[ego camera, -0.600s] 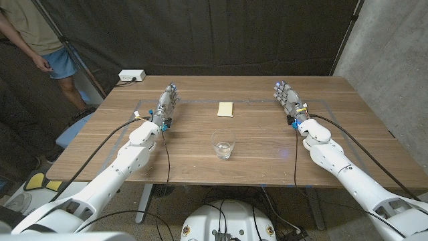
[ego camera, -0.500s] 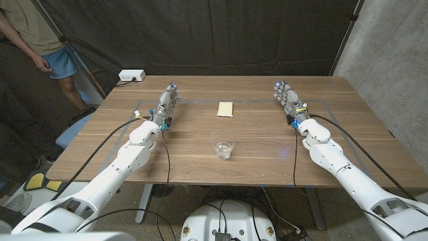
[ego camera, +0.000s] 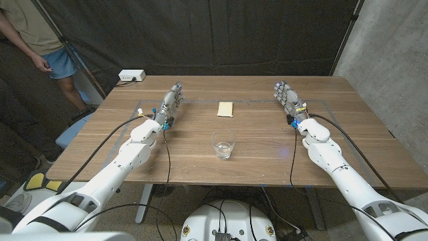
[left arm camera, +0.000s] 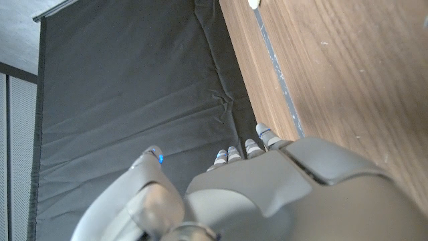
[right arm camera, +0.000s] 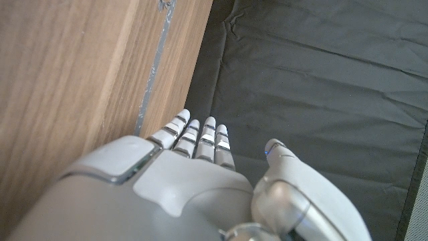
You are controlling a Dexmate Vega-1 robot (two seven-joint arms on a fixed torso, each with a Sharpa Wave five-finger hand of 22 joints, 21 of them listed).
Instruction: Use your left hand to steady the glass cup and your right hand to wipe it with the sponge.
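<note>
A clear glass cup (ego camera: 223,144) stands upright near the table's front middle. A pale yellow sponge (ego camera: 226,109) lies behind it, further from me. My left hand (ego camera: 170,102) is over the table's left part, fingers straight and together, holding nothing; its palm (left arm camera: 267,181) faces the left wrist camera. My right hand (ego camera: 287,97) is at the table's right part, fingers extended, empty; the right wrist view looks along its palm (right arm camera: 180,174). Both hands are well apart from the cup and the sponge.
A white power box (ego camera: 131,76) sits at the table's far left corner. A person (ego camera: 40,40) stands beyond the table's left side. A dark curtain hangs behind the wooden table (ego camera: 254,150), and a concrete wall is to the right.
My left hand has shifted slightly to the right and forward. The right hand, cup and sponge have not moved.
</note>
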